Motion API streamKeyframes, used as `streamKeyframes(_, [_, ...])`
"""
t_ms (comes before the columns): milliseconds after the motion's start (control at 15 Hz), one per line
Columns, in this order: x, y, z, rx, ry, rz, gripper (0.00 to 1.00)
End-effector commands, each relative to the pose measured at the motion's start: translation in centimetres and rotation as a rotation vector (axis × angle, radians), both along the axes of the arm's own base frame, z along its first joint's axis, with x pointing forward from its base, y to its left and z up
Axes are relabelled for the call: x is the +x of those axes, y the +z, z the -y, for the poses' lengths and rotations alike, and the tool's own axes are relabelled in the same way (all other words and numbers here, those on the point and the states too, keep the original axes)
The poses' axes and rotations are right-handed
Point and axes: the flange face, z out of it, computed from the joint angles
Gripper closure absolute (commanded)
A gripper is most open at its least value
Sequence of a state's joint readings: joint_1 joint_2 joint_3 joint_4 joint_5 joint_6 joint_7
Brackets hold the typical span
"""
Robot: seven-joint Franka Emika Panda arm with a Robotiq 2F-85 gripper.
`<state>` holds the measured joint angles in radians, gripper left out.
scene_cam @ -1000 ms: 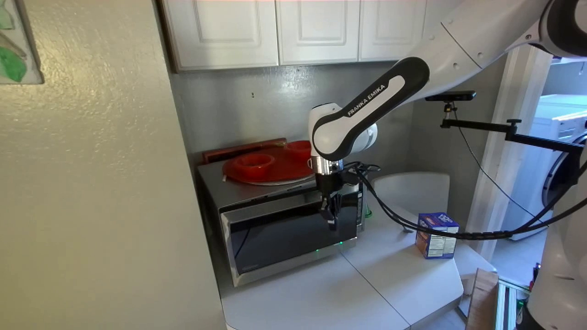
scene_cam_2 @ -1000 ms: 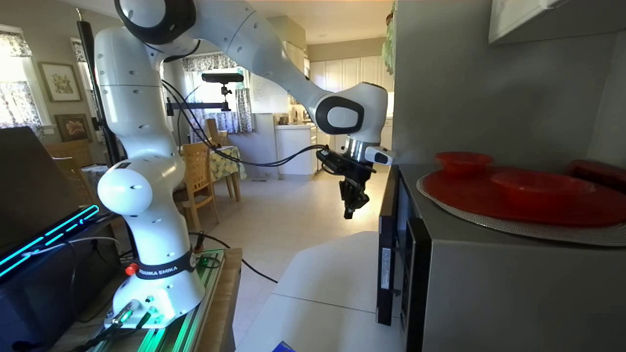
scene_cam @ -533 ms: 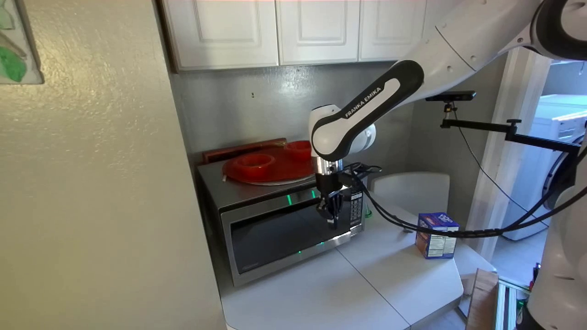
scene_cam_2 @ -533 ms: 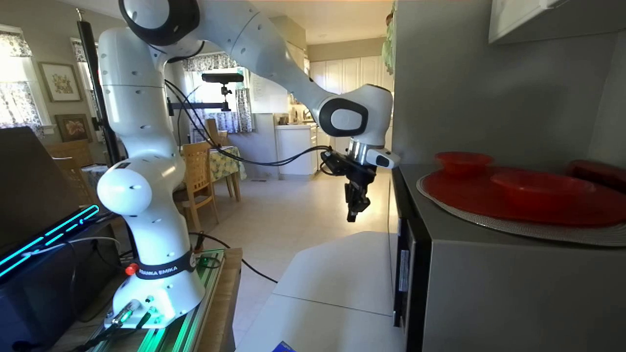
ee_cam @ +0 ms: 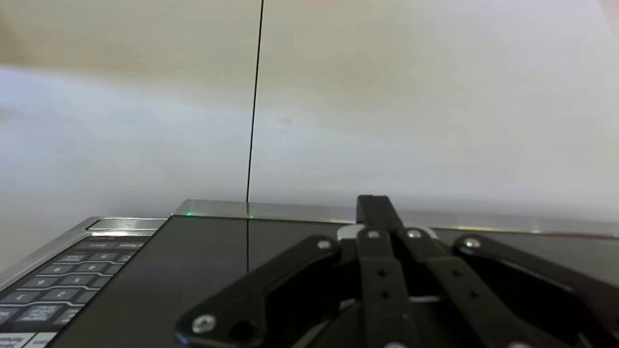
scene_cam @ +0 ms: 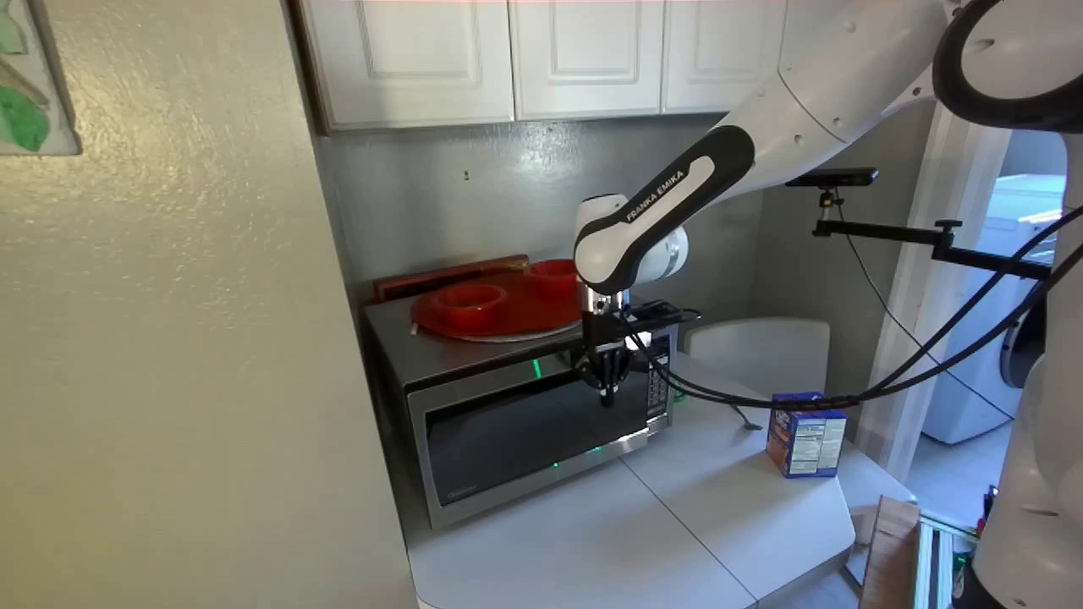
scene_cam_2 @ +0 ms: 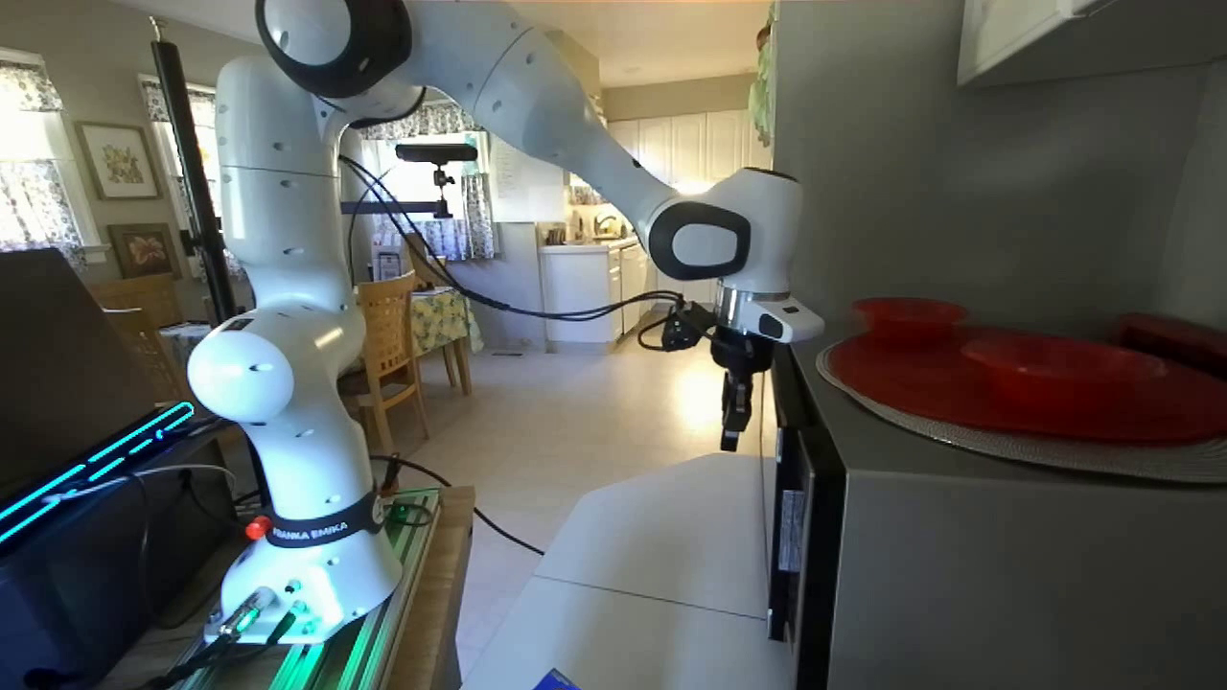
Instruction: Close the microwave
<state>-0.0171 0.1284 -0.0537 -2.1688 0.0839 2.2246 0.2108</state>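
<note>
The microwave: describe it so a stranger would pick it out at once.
In an exterior view, start at the white cabinets. Below them, on the white table, find the boxy silver microwave. Its wide dark glass front and the red dishes on top set it apart from the blue box.

My wrist view crops the control panel point(ee_cam: 72, 282) of the microwave point(scene_cam: 508, 431), and my hand point(ee_cam: 380, 212) hides part of its door point(ee_cam: 193, 270).

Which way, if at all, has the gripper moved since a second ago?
Yes. In an exterior view, the gripper has moved toward the right of the picture, closer to the microwave body, which stands unmoved.
</note>
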Motion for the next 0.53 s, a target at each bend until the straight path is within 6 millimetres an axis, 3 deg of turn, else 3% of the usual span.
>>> streamKeyframes(0, [1.2,0.0,1.1,-0.048,-0.146,0.044,1.0])
streamKeyframes(467, [1.6,0.1,2.0,-0.122,-0.314,0.101,1.0])
